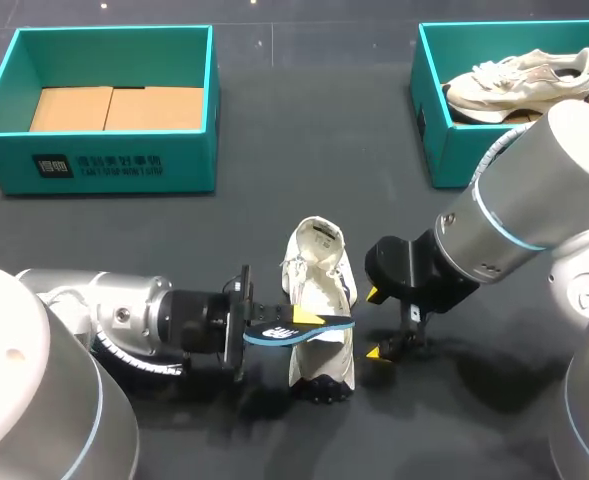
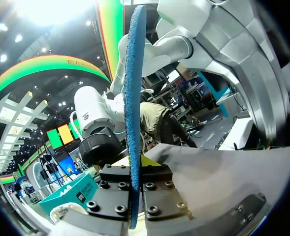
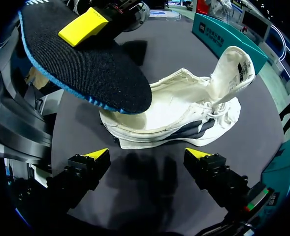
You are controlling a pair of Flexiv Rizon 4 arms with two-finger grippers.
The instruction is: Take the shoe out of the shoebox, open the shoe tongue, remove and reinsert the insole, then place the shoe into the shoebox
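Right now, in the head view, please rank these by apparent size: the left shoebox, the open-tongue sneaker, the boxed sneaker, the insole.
1. left shoebox
2. open-tongue sneaker and boxed sneaker: about alike, and their distances differ, so unranked
3. insole, seen nearly edge-on

Table (image 1: 304,130): dark, flat surface
Left shoebox (image 1: 104,160): teal, open-topped, on the far left of the table
Right shoebox (image 1: 449,150): teal, open-topped, far right
Shoe (image 1: 319,290): white, tongue raised, on the table's middle, well apart from both boxes

Head camera looks down; both wrist cameras closely share the insole (image 3: 100,73).
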